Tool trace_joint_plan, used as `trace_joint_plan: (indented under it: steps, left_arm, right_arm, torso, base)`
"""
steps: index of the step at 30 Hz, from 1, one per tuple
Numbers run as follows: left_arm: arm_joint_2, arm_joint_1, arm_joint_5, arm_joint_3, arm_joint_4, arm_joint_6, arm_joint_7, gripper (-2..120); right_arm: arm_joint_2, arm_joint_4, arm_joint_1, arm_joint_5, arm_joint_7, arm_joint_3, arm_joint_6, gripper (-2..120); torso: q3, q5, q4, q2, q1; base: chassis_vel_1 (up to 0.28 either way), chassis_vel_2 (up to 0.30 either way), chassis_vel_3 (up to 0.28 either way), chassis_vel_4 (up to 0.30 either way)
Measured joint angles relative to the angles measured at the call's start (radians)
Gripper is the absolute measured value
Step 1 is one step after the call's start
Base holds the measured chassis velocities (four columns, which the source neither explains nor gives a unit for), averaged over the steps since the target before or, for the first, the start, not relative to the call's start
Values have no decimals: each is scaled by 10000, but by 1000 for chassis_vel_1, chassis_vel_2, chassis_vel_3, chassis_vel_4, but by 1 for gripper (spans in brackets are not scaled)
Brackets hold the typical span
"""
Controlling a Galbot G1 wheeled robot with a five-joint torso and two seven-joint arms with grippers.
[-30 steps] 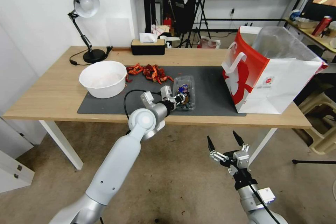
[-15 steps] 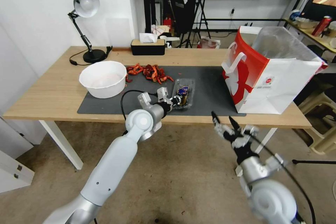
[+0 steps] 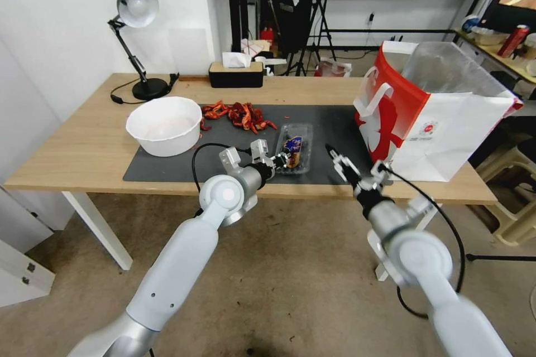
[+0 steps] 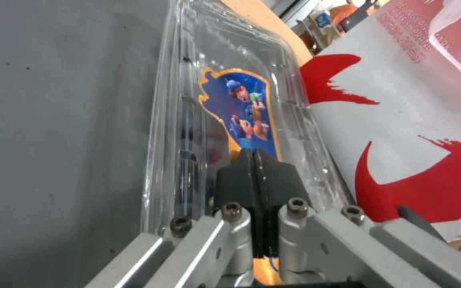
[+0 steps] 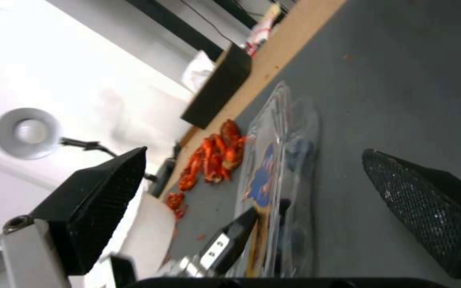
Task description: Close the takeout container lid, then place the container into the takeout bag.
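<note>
The takeout container [image 3: 296,148] lies flat on the grey mat [image 3: 167,166], a small clear box with dark berries inside. Its lid [image 4: 236,100] is down and carries a blue-and-orange picture label. My left gripper [image 3: 282,160] is shut, its closed tips [image 4: 254,176] resting on the lid's near end. My right gripper [image 3: 336,159] hovers open just right of the container, its fingers [image 5: 97,200] spread wide with the container [image 5: 289,172] between and beyond them. The red-and-white takeout bag [image 3: 441,122] stands open at the table's right end, to the right of the container [image 4: 412,120].
A white bowl [image 3: 164,125] sits at the mat's left end, with a pile of red food scraps [image 3: 240,114] behind the container. A desk lamp [image 3: 137,8] and a tissue box [image 3: 235,73] stand at the table's back. Bare mat lies between container and bag.
My right arm has risen from below the table edge to beside the container, staying open. The left gripper drew back slightly and the lid now lies flatter.
</note>
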Motion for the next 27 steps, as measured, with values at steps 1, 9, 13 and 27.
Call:
trace_joint_plan:
  steps: [1, 9, 13, 27]
  left_arm:
    - [5, 5, 0, 3, -2, 0, -6, 0]
    - [-73, 39, 3, 28, -22, -26, -49, 0]
    - [-109, 30, 13, 26, -21, -41, -60, 0]
    - [-95, 39, 50, -4, -12, -127, -63, 0]
  right_arm:
    - [16, -140, 284, 142, 288, -53, -141, 100]
    - [94, -816, 1520, 685, 1761, -473, -1279, 100]
    - [154, -1142, 1980, 841, 1951, -719, -1497, 100]
    - [461, -2446, 3938, 887, 3066, -1617, -3012, 100]
  torso:
    - [0, -1, 1, 0, 0]
    - [-2, 0, -1, 0, 0]
    - [-1, 1, -1, 0, 0]
    - [-1, -1, 0, 0, -2]
  base:
    - [0, 0, 0, 0]
    - [0, 0, 0, 0]
    - [0, 0, 0, 0]
    - [0, 0, 0, 0]
